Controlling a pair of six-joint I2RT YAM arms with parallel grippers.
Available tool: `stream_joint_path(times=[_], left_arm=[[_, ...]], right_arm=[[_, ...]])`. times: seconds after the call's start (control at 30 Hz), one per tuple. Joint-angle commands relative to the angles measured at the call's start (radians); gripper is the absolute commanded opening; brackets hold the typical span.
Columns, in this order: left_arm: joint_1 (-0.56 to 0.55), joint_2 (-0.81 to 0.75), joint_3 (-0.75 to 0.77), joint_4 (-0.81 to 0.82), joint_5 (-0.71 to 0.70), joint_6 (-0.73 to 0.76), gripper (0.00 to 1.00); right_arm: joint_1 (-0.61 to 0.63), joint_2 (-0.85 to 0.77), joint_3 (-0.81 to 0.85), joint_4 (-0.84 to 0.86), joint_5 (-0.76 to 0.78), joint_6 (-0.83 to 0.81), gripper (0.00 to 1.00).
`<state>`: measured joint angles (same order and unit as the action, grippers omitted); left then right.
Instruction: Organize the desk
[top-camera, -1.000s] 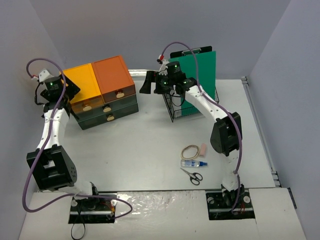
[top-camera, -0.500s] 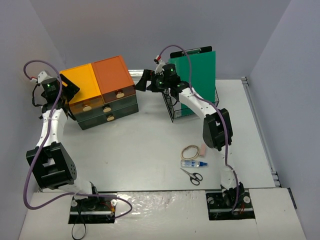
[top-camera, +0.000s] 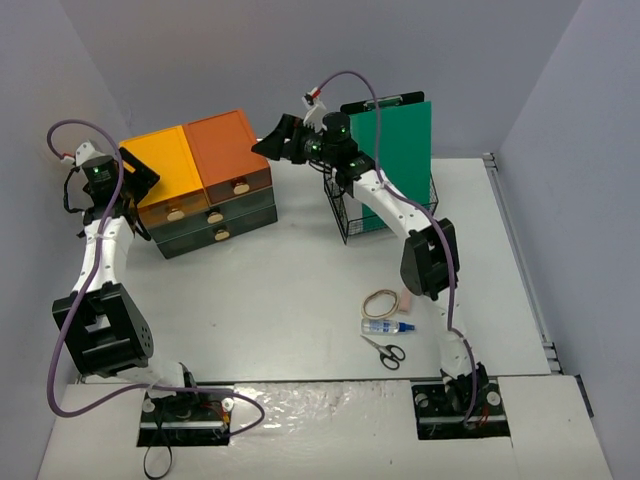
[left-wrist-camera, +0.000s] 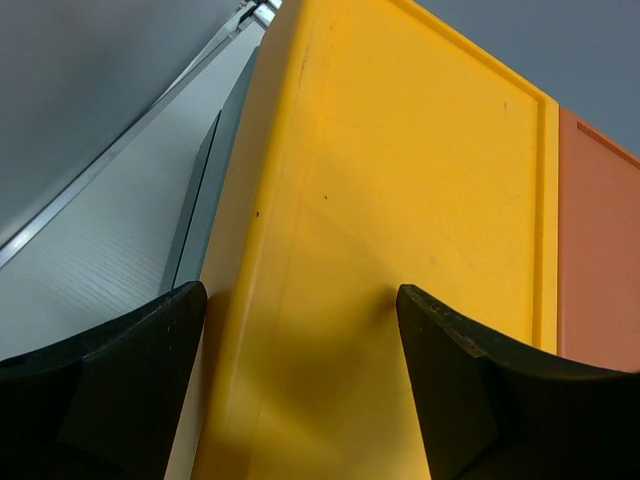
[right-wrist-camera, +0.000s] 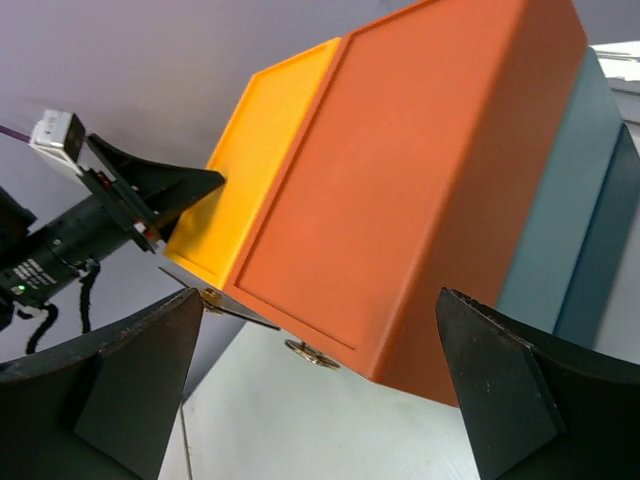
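L gripper (left-wrist-camera: 300, 292) wide at drawers' (top-camera: 202, 185) 9 o'clock, R gripper (right-wrist-camera: 320, 295) wide at 2; prob stiff, heavy: squeeze sides, slide on desk (top-camera: 300, 290).

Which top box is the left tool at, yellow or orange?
The yellow box, left of the orange box; the left tool sits open right at it.

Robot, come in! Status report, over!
Left claw open, at yellow top of drawer unit. Right claw open, at orange top. Desk: scissors, bottle, rubber band loose. Nothing in the way.
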<state>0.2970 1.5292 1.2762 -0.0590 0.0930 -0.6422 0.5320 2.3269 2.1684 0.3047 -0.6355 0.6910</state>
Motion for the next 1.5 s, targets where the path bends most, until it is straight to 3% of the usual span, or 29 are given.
stream_joint_path(times=[0.0, 0.43, 0.67, 0.83, 1.07, 1.47], left_arm=[[0.007, -0.003, 0.018, 0.079, 0.039, -0.022, 0.73], [0.003, 0.010, 0.005, 0.092, 0.145, -0.027, 0.72], [-0.005, 0.032, 0.012, 0.095, 0.229, -0.027, 0.71], [-0.024, 0.066, 0.036, 0.092, 0.332, -0.037, 0.64], [-0.085, 0.090, 0.064, 0.087, 0.454, -0.054, 0.61], [-0.167, 0.017, 0.058, -0.025, 0.460, -0.020, 0.61]], right_arm=[[0.010, 0.056, 0.125, 0.125, -0.073, 0.094, 1.00], [0.031, 0.146, 0.144, 0.070, -0.027, 0.084, 0.96], [0.045, 0.152, 0.132, 0.050, -0.009, 0.070, 0.66], [0.048, 0.126, 0.098, 0.019, 0.003, 0.041, 0.49], [0.049, 0.060, 0.026, -0.016, 0.021, -0.007, 0.48], [0.051, -0.062, -0.113, -0.049, 0.055, -0.049, 0.48]])
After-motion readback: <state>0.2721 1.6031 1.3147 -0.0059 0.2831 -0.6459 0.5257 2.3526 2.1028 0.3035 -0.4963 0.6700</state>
